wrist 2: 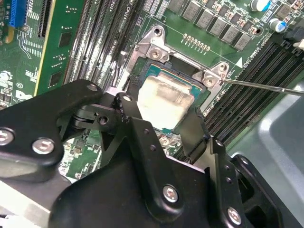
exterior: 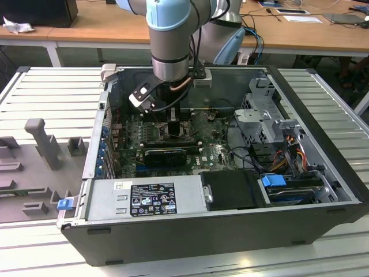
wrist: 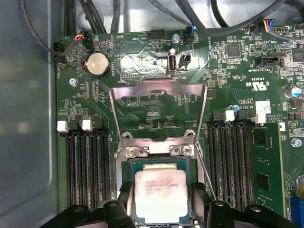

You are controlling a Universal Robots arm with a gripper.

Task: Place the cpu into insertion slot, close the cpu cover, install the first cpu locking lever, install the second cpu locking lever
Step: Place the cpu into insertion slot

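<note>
The gripper [wrist: 161,202] hangs low over the board [wrist: 237,76]. Its fingers [wrist: 127,202] are open around two opposite edges of the cpu [wrist: 160,194]. The cpu lies flat between them, inside the slot [wrist: 122,171], and looks level with the frame.

I judge the cpu to be light, thin and stiff. Its metal face is smooth and probably slippery, and the pin field under it bends easily. The safe hold is on the side edges of the green carrier and not on the face. It should go straight down, without tilt or sliding.

Beyond the fingertips the cover [wrist: 142,88] is swung open, its window showing bare board. A thin lever [wrist 2: 266,86] stands free, well off to one side of the fingers. Long memory slots [wrist: 85,166] run just outside each finger, so there is little room sideways.

In the exterior view the gripper [exterior: 173,118] reaches into an open case [exterior: 230,231] crowded with cables and drive bays. The case lies on a ribbed grey table [exterior: 52,86], with wooden desks [exterior: 104,23] behind.
</note>
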